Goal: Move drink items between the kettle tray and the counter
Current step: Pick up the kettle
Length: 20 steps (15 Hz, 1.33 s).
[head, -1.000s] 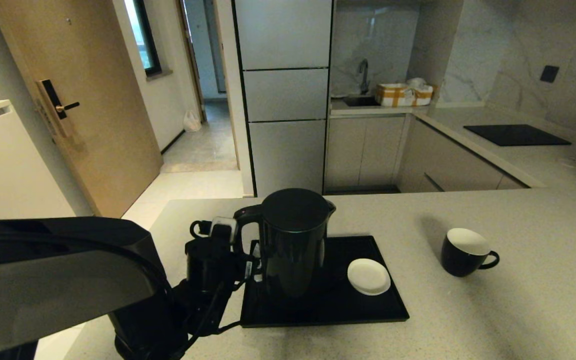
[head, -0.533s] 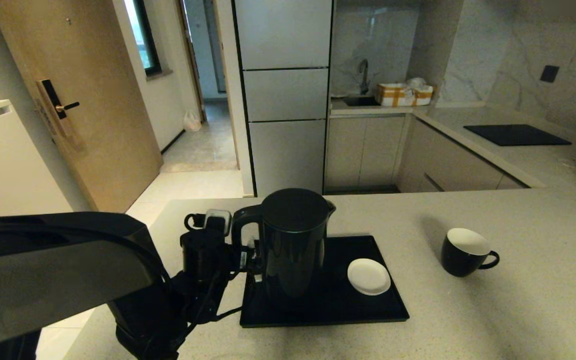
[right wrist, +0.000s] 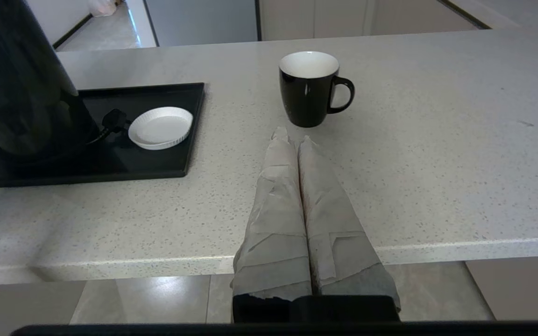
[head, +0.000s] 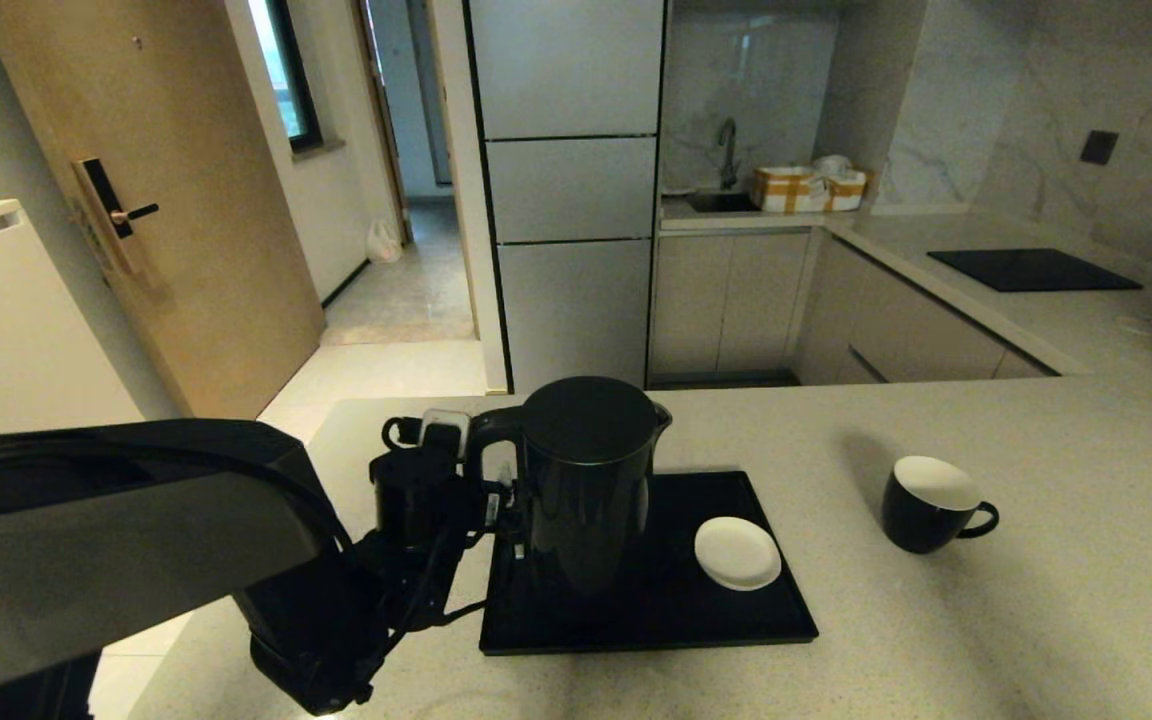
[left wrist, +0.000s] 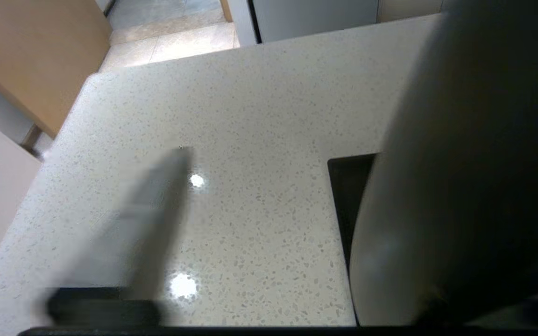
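The black kettle point(head: 586, 480) stands upright on the left half of the kettle tray point(head: 656, 640). My left gripper point(head: 498, 508) is at the kettle's loop handle, on its left side. In the left wrist view one finger point(left wrist: 152, 210) stands far out over the counter point(left wrist: 259, 116) and the kettle point(left wrist: 465, 177) fills the other side, hiding the second finger; the gripper is open. The black mug point(head: 931, 505), white inside, stands on the counter point(head: 986, 620) right of the tray. My right gripper point(right wrist: 292, 135) hangs shut and empty at the counter's front edge, short of the mug point(right wrist: 310, 88).
A white saucer point(head: 736, 552) lies on the tray's right half, and a plug and cord point(right wrist: 112, 122) lie beside the kettle. A black hob panel point(head: 1034, 268) is set in the far right worktop. The counter's left edge drops to the floor just beyond my left arm.
My left gripper has edged a little further in beside the kettle's handle. The kettle, mug, saucer and tray have not moved.
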Motion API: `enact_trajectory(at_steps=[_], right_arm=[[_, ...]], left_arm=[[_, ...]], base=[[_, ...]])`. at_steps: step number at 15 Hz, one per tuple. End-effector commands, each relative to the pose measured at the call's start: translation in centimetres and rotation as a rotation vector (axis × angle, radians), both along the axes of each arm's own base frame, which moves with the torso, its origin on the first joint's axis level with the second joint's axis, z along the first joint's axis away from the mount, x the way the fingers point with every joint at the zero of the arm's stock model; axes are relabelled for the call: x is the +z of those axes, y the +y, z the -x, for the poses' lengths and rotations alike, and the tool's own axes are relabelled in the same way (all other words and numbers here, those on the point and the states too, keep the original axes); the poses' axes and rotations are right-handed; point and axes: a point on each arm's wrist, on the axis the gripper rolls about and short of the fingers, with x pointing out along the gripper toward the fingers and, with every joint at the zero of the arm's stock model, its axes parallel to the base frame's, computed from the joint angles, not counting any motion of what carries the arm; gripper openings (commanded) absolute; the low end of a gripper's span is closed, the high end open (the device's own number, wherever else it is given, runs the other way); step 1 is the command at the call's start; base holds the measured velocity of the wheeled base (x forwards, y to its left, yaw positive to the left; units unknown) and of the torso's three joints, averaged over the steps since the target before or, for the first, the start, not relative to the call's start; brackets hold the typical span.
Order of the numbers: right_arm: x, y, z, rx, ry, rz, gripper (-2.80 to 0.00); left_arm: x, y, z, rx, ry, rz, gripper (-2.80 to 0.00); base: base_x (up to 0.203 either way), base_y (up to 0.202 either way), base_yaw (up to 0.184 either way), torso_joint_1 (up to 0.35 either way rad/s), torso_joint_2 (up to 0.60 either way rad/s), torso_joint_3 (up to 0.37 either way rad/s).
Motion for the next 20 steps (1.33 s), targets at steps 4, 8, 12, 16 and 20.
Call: enact_trajectory(at_steps=[4,8,12,16,20], right_arm=[[0.0,0.0,0.0,0.001,0.001,0.000,-2.80],[0.0,0.0,0.0,-0.001,0.001,0.000,-2.80],[0.0,0.0,0.0,-0.001,0.001,0.000,-2.80],[0.0,0.0,0.0,-0.001,0.001,0.000,-2.80],[0.0,0.0,0.0,0.001,0.001,0.000,-2.80]], left_arm=[[0.0,-0.4,-0.3,0.018,-0.020,-0.015,-2.80],[0.4,-0.5,1.3,-0.005,-0.016,-0.010,-2.80],[2.2,-0.5,2.2,-0.007,-0.050,0.022,-2.80],[3.6,-0.4,2.5,-0.004,-0.076,0.037,-2.80],[4.8,-0.2,2.7,0.018,-0.093,0.059,-2.80]], base=[[0.000,0.000,0.000,0.000,0.00,0.000],[0.000,0.000,0.000,0.000,0.00,0.000],[0.000,0.000,0.000,0.000,0.00,0.000],[0.000,0.000,0.000,0.000,0.00,0.000],[0.000,0.000,0.000,0.000,0.00,0.000]])
